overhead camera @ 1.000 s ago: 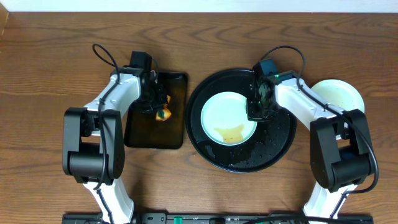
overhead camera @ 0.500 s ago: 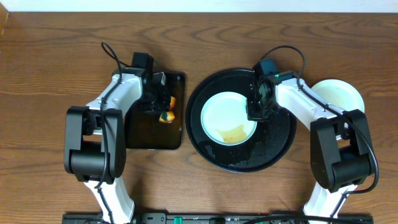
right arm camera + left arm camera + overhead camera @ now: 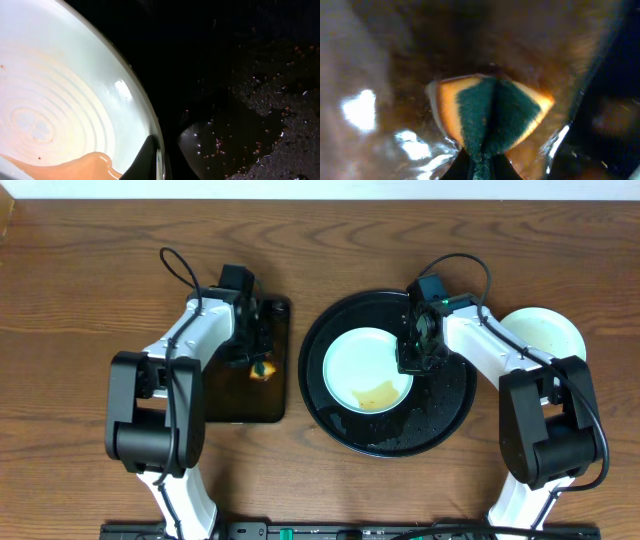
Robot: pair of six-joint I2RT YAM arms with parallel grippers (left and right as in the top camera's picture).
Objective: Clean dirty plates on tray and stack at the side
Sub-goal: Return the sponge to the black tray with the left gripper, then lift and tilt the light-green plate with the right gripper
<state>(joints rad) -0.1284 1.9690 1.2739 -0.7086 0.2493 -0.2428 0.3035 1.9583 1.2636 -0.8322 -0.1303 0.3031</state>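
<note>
A pale mint-blue plate (image 3: 366,362) lies in the large round black tray (image 3: 450,405), with a brown sauce pool (image 3: 375,395) at its near edge. My right gripper (image 3: 411,356) is shut on the plate's right rim; the right wrist view shows the plate (image 3: 65,95), the sauce (image 3: 65,167) and my gripper (image 3: 160,161) pinching the rim. My left gripper (image 3: 257,356) is shut on a yellow and green sponge (image 3: 264,369) over the rectangular black tray (image 3: 235,395). In the left wrist view the sponge (image 3: 490,117) is folded between my gripper's (image 3: 481,167) fingers. A pale yellow plate (image 3: 545,330) sits on the tabletop at the right.
The round tray's floor (image 3: 250,100) is wet and speckled with crumbs. The rectangular tray holds brownish liquid (image 3: 395,65). Bare wood tabletop (image 3: 80,300) lies to the left and at the back. Both arm bases stand at the front edge.
My left gripper has shifted a little with the sponge, and the rectangular tray has slid slightly left. The right gripper and the plate have not moved.
</note>
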